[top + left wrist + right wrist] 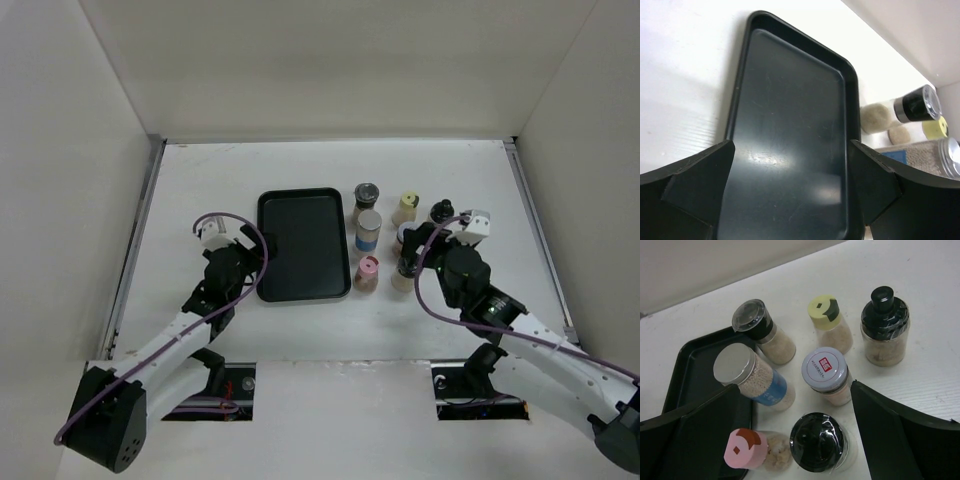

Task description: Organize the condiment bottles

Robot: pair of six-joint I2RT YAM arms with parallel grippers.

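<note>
Black-capped clear condiment bottle [817,441], near row of the condiment bottles [368,232] standing right of the black rectangular tray [303,245] on the white desk [200,180]. Right end effector [795,386], spread above it, should descend centred, clear of the pink-capped bottle [745,450]; left end effector [791,142] spread over tray.

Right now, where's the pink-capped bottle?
Top view: the pink-capped bottle stands upright just right of the near right corner of the black tray, directly in front of the blue-banded bottle.
</note>
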